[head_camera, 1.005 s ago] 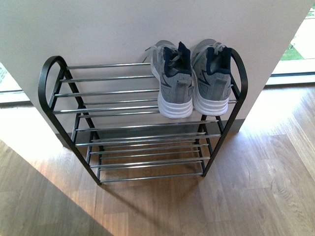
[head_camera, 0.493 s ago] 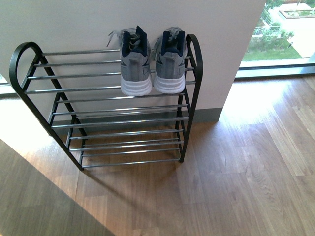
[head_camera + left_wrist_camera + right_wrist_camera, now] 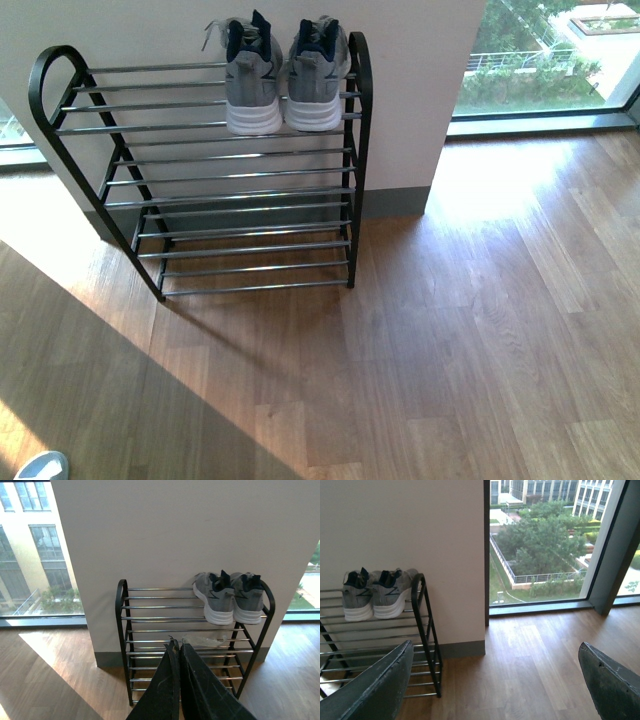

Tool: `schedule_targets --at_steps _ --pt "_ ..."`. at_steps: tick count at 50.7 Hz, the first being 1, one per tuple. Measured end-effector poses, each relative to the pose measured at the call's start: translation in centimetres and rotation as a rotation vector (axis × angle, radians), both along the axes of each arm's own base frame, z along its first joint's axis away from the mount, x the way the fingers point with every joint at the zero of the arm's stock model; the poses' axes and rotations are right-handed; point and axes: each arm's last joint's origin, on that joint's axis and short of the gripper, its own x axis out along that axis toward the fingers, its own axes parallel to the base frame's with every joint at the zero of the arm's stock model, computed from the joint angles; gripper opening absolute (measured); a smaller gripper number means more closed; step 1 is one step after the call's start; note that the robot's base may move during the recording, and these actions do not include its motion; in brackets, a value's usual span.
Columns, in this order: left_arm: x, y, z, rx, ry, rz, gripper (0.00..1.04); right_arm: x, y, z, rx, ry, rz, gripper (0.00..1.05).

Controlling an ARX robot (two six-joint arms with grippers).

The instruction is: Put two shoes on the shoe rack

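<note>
Two grey sneakers (image 3: 270, 75) sit at the right end of the shoe rack (image 3: 358, 150), top tier. The rack has slid up-left in the front view, so the robot is likely turning away, placement done. Left gripper (image 3: 179, 652) fingers meet on nothing; right gripper (image 3: 496, 652) fingers gape, empty.

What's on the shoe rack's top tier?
Two grey sneakers sit side by side at the right end of the top tier of the shoe rack, heels outward. They cover the rods beneath; elsewhere the tier shows bare rods.
</note>
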Motion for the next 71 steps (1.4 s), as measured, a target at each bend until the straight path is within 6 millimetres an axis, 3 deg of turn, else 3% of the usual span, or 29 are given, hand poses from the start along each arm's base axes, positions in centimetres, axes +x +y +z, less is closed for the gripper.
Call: schedule_targets --at_steps 24,71 --pt "-1.6 0.0 -0.3 0.000 0.010 0.004 0.01 0.0 0.0 0.0 0.000 0.000 0.004 0.96" --pt "-1.6 0.0 -0.4 0.000 0.014 0.003 0.01 0.0 0.0 0.0 0.000 0.000 0.001 0.96"
